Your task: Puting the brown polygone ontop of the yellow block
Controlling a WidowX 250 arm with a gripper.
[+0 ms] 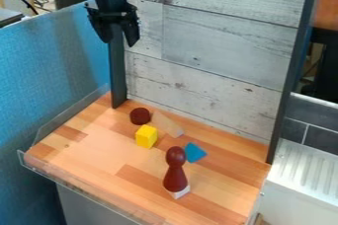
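single fixed camera, set above the wooden worktop [92,157], facing down at a slant, whole worktop in frame

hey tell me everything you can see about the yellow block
The yellow block is plain, straight-edged and roughly cube-shaped, maybe painted wood. It rests flat on the table, a corner toward the camera, nothing on top. The brown piece and tan piece lie close behind; I can't tell if either touches it.

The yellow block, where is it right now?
In the camera view, the yellow block sits on the wooden tabletop, a bit left of the middle, just in front of the dark brown polygon and the tan block.
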